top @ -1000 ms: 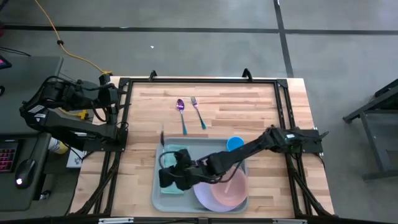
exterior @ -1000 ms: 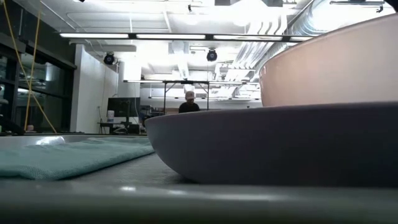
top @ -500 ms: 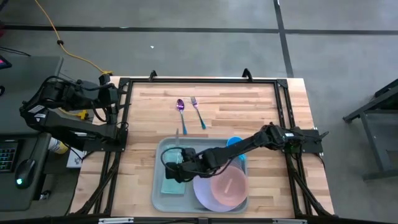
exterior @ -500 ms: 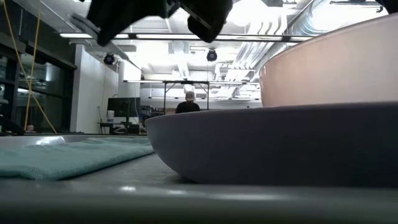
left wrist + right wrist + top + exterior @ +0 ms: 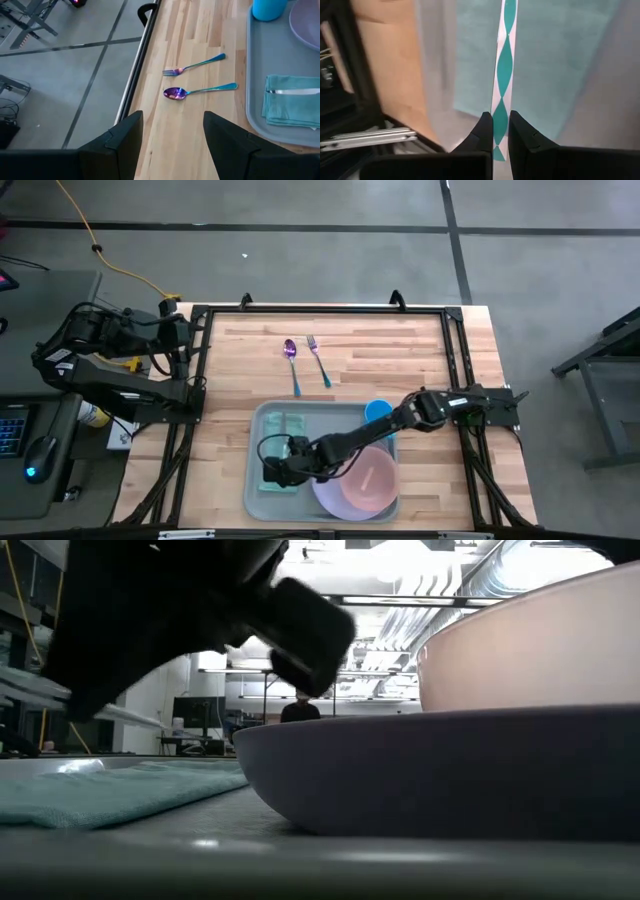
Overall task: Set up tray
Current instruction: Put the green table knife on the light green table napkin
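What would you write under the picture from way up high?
Right gripper holds a knife over the teal cloth in the tray; left gripper waits aside.

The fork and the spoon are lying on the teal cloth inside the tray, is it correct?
Not quite. The fork and spoon lie on the bare wooden table, beyond the tray; the high view shows it. The teal cloth is indeed inside the tray.

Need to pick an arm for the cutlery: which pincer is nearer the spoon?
Right, by the high view. The right pincer is over the cloth in the tray, with bare table between it and the spoon. The left pincer waits off the table's left edge.
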{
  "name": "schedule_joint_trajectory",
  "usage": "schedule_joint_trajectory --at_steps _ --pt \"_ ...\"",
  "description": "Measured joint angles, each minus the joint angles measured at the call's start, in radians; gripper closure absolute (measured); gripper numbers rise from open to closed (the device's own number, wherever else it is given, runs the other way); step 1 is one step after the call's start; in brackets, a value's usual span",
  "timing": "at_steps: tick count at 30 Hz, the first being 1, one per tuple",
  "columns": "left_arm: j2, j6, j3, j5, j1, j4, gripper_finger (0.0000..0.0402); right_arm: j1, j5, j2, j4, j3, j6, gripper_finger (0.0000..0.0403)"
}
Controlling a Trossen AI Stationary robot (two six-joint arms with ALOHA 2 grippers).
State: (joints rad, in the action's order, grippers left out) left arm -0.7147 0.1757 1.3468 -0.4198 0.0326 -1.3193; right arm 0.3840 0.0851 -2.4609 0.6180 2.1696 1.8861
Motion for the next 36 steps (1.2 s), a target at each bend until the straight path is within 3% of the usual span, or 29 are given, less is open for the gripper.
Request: schedule_joint_trajectory --at_steps 16,36 --pt "0.000 -0.023 0.000 0.007 0.000 0.000 0.0163 0.005 -0.034 0.002 0.125 0.006 0.046 0.0395" --pt "0.000 -0.024 0.000 0.010 0.000 0.001 0.0163 0.006 -0.058 -0.004 0.134 0.006 0.055 0.0395"
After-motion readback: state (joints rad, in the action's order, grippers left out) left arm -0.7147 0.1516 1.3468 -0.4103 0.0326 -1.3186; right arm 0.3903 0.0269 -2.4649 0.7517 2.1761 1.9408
